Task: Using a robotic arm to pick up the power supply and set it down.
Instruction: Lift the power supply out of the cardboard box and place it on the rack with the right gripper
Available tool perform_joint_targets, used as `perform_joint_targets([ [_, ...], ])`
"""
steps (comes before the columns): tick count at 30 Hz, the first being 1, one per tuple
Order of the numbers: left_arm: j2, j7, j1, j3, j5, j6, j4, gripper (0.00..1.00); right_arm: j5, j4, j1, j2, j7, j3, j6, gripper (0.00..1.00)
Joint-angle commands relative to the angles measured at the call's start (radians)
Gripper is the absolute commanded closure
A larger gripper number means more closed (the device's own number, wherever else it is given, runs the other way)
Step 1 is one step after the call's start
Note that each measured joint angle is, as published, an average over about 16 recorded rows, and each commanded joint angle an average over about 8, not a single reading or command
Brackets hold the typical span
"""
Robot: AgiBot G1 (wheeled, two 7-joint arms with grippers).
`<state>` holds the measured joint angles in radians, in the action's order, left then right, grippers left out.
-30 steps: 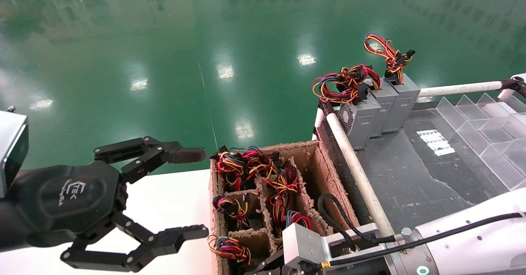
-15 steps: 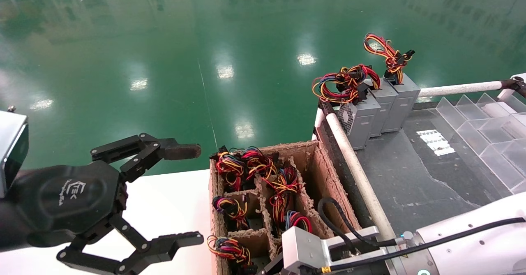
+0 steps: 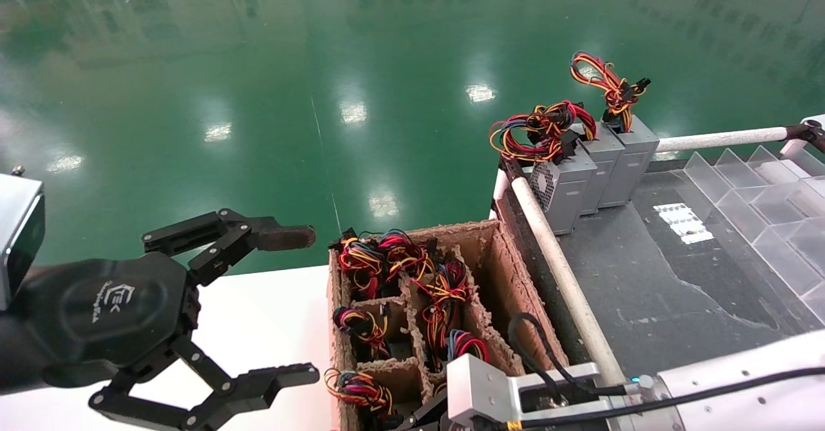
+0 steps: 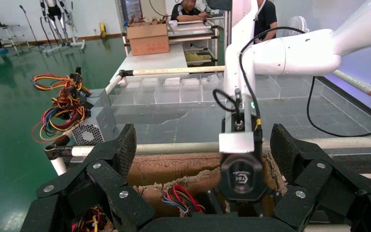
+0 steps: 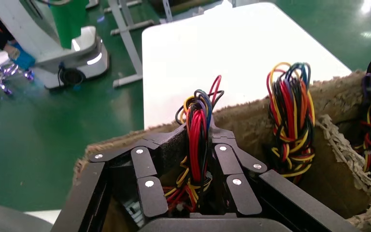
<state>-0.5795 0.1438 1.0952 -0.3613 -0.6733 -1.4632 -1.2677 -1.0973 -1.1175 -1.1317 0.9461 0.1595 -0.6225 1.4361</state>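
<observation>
Brown pulp-fibre tray (image 3: 509,276), divided into cells, sits at the edge of the white table (image 3: 258,315), with wire bundles sticking up out of most cells. Right tool (image 5: 199,159) is down inside a near cell of this tray; in the right wrist view its two black fingers (image 5: 171,145) are clenched on the mostly red wire bundle (image 5: 198,130) of a power supply, wires pinched between the pads. The metal box of that power supply is hidden below in the cell; only the wire loop shows above the tray wall. In the head view just the silver wrist block (image 3: 483,386) and white forearm of the right arm show, at the near end of the tray. Left tool (image 3: 283,308) hangs over the white table beside the tray, fingers spread wide and released, nothing between them. Three grey power supplies (image 3: 599,167) stand upright in a row, touching, at the far corner of the dark-topped bench (image 3: 644,276) to the right; the nearest one shows a perforated vent side and its coil includes blue strands. Clear plastic dividers (image 3: 760,205) line the right side of that bench. Glossy green floor (image 3: 322,96) beyond.
</observation>
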Motion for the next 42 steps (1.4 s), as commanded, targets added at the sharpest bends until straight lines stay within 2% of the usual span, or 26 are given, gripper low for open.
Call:
perform_joint_targets([
  [1,0.000,0.000,0.000,0.000,0.000,0.000,0.000,0.00,0.013,-0.018,0.014,-0.008,-0.003,0.010,-0.011,1.00],
  [12,0.000,0.000,0.000,0.000,0.000,0.000,0.000,0.00,0.195,-0.098,0.062,-0.098,0.026,0.125,-0.040,1.00],
  [24,0.000,0.000,0.000,0.000,0.000,0.000,0.000,0.00,0.374,-0.115,0.101,-0.182,0.012,0.270,-0.112,1.00],
  [33,0.000,0.000,0.000,0.000,0.000,0.000,0.000,0.00,0.447,-0.058,0.059,-0.231,0.009,0.344,-0.124,1.00],
  [42,0.000,0.000,0.000,0.000,0.000,0.000,0.000,0.00,0.471,0.079,0.000,-0.293,-0.036,0.405,-0.113,1.00],
])
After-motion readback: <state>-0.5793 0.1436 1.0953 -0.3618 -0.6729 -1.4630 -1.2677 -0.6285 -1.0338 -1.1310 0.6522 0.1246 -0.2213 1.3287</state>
